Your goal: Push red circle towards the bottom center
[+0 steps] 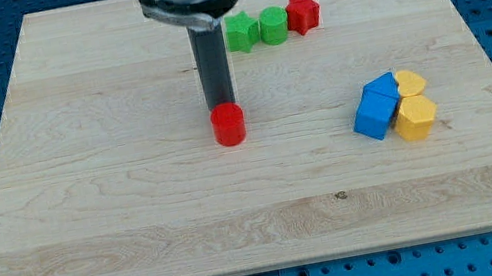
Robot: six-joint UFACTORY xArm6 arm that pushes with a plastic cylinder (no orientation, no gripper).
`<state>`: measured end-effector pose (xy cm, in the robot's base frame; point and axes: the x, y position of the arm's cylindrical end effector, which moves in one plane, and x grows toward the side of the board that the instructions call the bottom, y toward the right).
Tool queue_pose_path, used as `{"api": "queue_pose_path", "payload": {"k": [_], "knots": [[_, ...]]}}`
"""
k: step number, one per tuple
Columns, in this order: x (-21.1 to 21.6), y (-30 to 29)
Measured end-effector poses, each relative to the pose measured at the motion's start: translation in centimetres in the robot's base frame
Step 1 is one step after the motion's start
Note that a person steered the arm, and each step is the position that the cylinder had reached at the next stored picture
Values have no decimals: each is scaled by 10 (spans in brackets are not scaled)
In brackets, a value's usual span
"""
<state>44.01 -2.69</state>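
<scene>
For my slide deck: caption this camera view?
My tip sits just behind the red circle block near the middle of the wooden board.

A silver-grey metal collar with a dark band carries my straight dark rod (pixel 213 62).

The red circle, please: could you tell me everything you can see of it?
The red circle is a short, plain red cylinder standing upright on its flat end on the wooden board, slightly left of the board's middle. It looks like matte plastic or painted wood. My tip is right behind it on the view's top side, apparently touching. No other block is near it.
</scene>
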Motion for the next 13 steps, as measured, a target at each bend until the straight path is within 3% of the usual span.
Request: {"api": "queue_pose_path", "payload": {"k": [5, 6, 9, 11, 13], "knots": [[27, 47], [50, 60], [57, -19], [6, -24], [16, -42]]}}
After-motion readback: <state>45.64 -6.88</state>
